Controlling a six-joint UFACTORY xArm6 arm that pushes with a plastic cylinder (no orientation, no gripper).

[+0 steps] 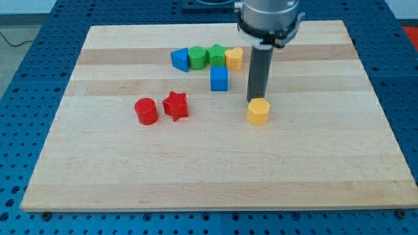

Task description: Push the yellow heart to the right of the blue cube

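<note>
The yellow heart [234, 59] sits near the view's top, at the right end of a row of blocks and touching the green star [215, 55]. The blue cube [219, 79] lies just below that row, below and slightly left of the heart. My tip [255, 100] is at the top edge of a second yellow block, a hexagon [258, 112], right of and below the blue cube. The tip is well below and to the right of the heart and is not touching it.
The row at the view's top also holds a blue block [179, 59] and a green block [197, 59], left of the green star. A red cylinder [146, 111] and a red star [176, 105] sit side by side left of centre. The wooden board [209, 176] ends in blue pegboard.
</note>
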